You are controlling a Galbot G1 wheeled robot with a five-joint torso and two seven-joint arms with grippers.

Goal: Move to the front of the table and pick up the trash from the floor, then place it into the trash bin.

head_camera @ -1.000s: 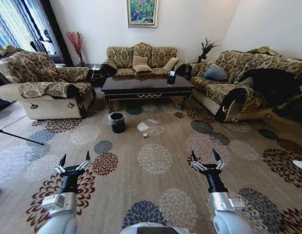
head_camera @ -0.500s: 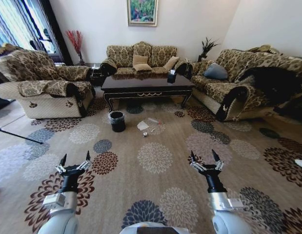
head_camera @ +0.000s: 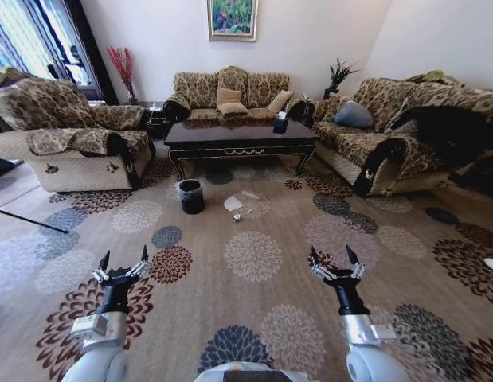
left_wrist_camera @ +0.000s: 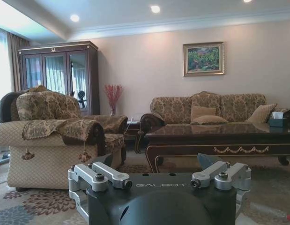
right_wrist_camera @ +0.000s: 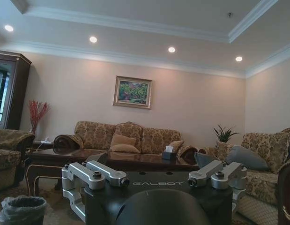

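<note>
The dark glossy table (head_camera: 240, 140) stands across the room before the back sofa. On the patterned floor (head_camera: 254, 259) in front of it lies the trash: a crumpled white paper (head_camera: 233, 204), a clear bottle (head_camera: 251, 196) and a small can (head_camera: 237, 217). Just to their left stands the black lined trash bin (head_camera: 191, 196), which the right wrist view shows as well (right_wrist_camera: 23, 209). My left gripper (head_camera: 123, 259) and right gripper (head_camera: 331, 256) are held out low at the near edge, both open and empty, far short of the trash.
A patterned armchair (head_camera: 67, 147) flanks the table on the left and a sofa (head_camera: 405, 131) on the right. A tissue box (head_camera: 279, 125) sits on the table. A thin dark rod (head_camera: 27, 220) lies at the far left. Open carpet stretches between me and the trash.
The whole picture has shifted slightly, so the camera has moved a little. Both arms hold the same pose and the trash and bin lie as before.
</note>
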